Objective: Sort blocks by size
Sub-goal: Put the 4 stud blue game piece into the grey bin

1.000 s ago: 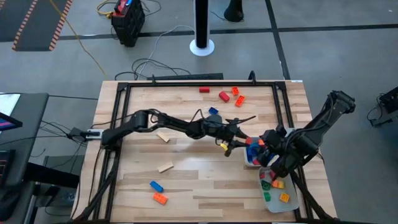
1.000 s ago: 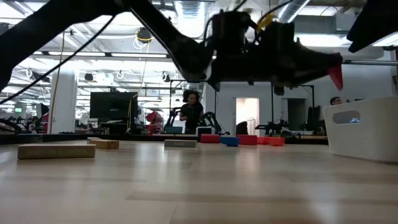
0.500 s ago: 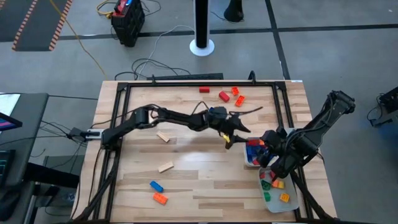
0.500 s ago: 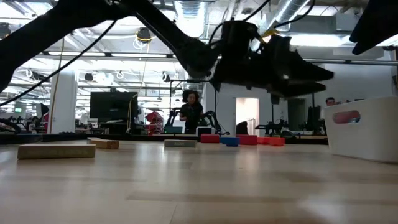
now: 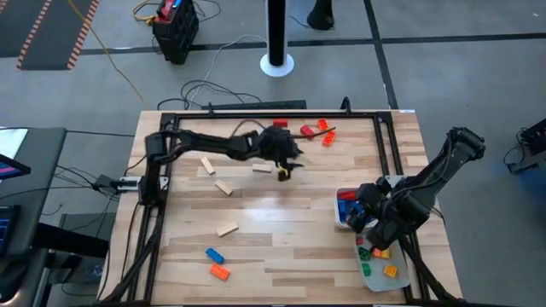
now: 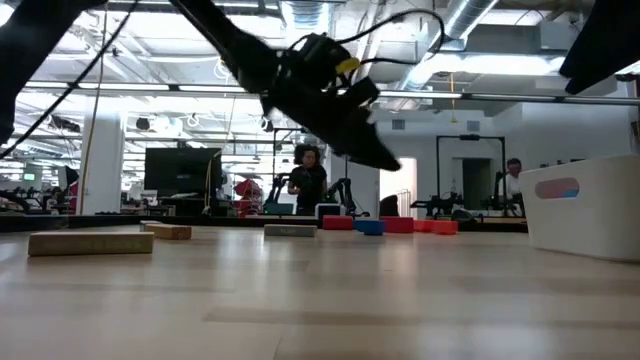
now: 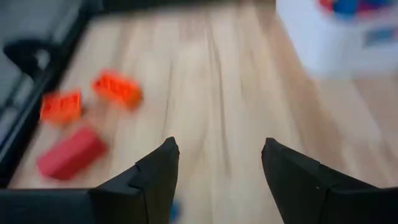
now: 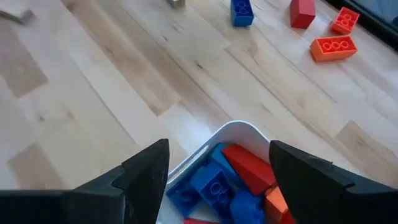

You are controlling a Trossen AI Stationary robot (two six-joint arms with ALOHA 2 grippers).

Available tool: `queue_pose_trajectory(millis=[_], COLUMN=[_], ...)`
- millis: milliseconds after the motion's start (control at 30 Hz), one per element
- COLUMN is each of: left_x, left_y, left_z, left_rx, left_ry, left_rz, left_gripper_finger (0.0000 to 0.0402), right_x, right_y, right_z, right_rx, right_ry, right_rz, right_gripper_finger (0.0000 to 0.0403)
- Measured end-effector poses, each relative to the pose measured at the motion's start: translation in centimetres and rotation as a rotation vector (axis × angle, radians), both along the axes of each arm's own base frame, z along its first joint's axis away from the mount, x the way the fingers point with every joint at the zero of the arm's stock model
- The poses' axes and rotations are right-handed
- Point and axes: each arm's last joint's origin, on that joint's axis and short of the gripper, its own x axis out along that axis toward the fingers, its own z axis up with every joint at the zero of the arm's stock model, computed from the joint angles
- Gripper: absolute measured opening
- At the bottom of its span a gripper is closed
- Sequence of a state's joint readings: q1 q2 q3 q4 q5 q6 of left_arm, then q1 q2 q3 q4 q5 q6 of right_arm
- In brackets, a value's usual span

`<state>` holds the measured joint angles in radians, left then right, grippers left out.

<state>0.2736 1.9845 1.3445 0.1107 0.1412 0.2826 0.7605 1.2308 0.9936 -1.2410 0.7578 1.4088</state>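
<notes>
Blocks lie scattered on the wooden table: two red ones [image 5: 280, 124] and two orange ones [image 5: 328, 136] near the far edge, tan ones [image 5: 223, 188] at centre left, and a blue one [image 5: 214, 255] and an orange one [image 5: 220, 272] near the front. My left gripper [image 5: 293, 159] hangs open and bare above the table's far middle, slanting down toward the right; in its wrist view [image 7: 217, 149] a red block [image 7: 71, 152] lies ahead. My right gripper [image 8: 217, 146] stands open over the end of a white tray [image 8: 230, 127] of blue and red blocks.
A second white tray [image 5: 401, 281] with green, orange and yellow blocks sits at the near right corner, beside the first tray [image 5: 341, 223]. A black frame [image 5: 256, 112] rims the table. Bare wood spans the middle. A person stands far back in the room [image 6: 305, 175].
My left gripper has drawn back from the white tray toward the table's left and far edge, dropping a little and tipping closer to level. The red block seen at its fingertips a second ago is no longer there.
</notes>
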Motion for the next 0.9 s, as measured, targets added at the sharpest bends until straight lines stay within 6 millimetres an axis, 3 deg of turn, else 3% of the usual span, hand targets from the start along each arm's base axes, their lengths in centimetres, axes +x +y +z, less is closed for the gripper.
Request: queue_pose_trajectory(millis=[167,300,533,900], left_x=[-1.1,-1.4,-1.4,3.3], left_y=[2.0,3.3,4.1,6.1], left_z=[1.1,1.2,1.1,0.0], left_rx=[0.036,0.097,0.128,0.088], left_ry=[0.223,0.251,0.239,0.393], left_rz=[-0.037,-0.058,-0.063,-0.098], left_gripper_finger=[0.0217,0.0217,0.0217,0.0217], right_x=[1.5,2.5,3.3,4.4], right_y=[0.2,0.2,-0.2,-0.7], right_z=[-1.1,-1.4,-1.2,-1.2], right_rx=[-0.046,-0.056,-0.073,-0.138], right_ry=[0.044,0.048,0.043,0.036], right_rz=[0.002,0.016,0.064,0.092], right_gripper_finger=[0.0302,0.0302,0.0302,0.0302])
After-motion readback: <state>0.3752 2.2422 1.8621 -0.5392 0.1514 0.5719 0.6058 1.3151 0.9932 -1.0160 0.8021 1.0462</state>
